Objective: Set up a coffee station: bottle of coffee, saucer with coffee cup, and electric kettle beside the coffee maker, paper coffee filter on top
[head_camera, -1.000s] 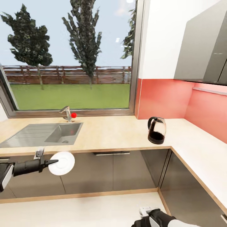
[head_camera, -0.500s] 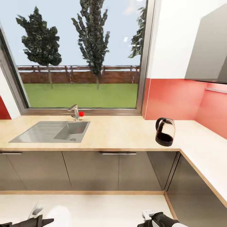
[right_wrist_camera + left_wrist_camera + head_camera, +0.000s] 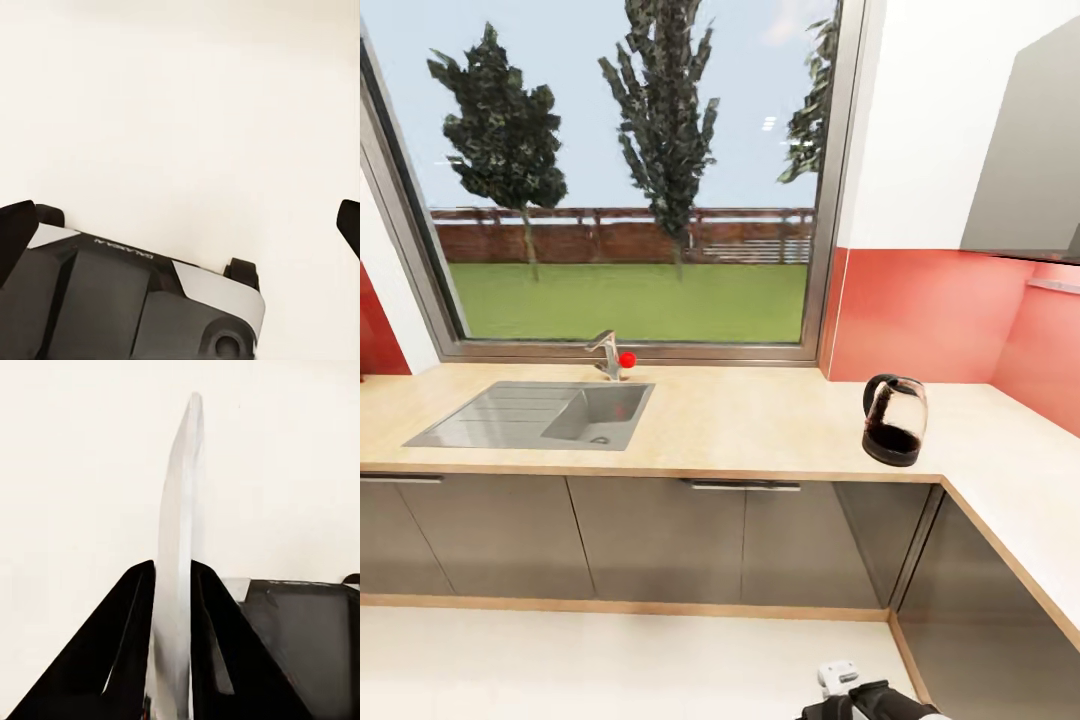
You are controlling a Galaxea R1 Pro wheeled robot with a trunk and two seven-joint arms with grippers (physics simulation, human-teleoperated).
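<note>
— Where's the kettle?

— The kettle [image 3: 894, 420] stands upright on the counter [image 3: 760, 425], near the front edge by the corner where the counter turns along the red wall. It has a glass body, a dark base and a black handle.

— And the saucer?

— The saucer [image 3: 178, 547] shows edge-on in the left wrist view, clamped between the two black fingers [image 3: 131, 637] of the left tool [image 3: 174, 585], with pale floor behind it.

— What about the other arm?

— The right tool [image 3: 180, 217] has its fingertips wide apart at the two sides of its wrist view, nothing between them, above the robot's grey and white base. In the head view, part of the right arm [image 3: 870, 700] sits low over the floor.

— Anything else on the counter?

— A steel sink [image 3: 535, 415] under the window [image 3: 630, 190], with a tap [image 3: 607, 352] and a red knob.
</note>
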